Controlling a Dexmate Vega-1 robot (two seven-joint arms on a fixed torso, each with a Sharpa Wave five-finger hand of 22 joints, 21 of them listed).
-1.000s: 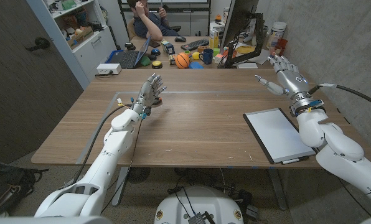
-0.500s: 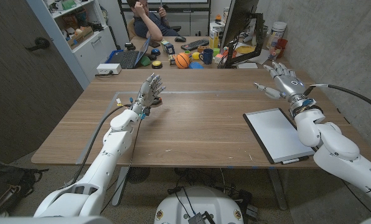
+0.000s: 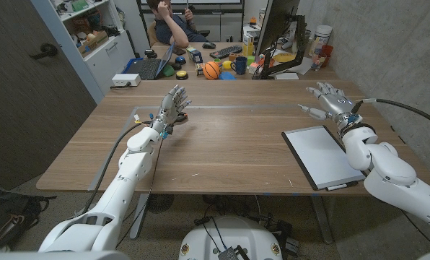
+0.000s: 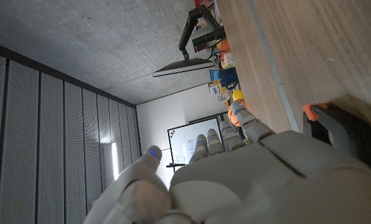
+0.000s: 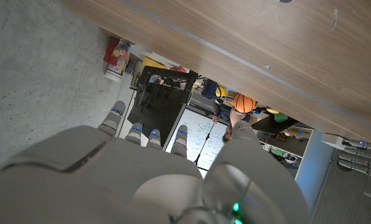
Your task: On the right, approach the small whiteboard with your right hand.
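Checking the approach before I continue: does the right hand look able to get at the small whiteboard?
Probably yes. The right hand hovers open just beyond the small whiteboard, which lies flat near the table's right edge, and nothing lies between them.

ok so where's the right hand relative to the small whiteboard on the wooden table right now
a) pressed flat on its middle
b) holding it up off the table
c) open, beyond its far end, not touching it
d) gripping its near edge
c: in the head view the right hand is open with fingers spread, past the far end of the small white rectangular whiteboard with its dark frame, which lies flat on the wooden table, untouched.
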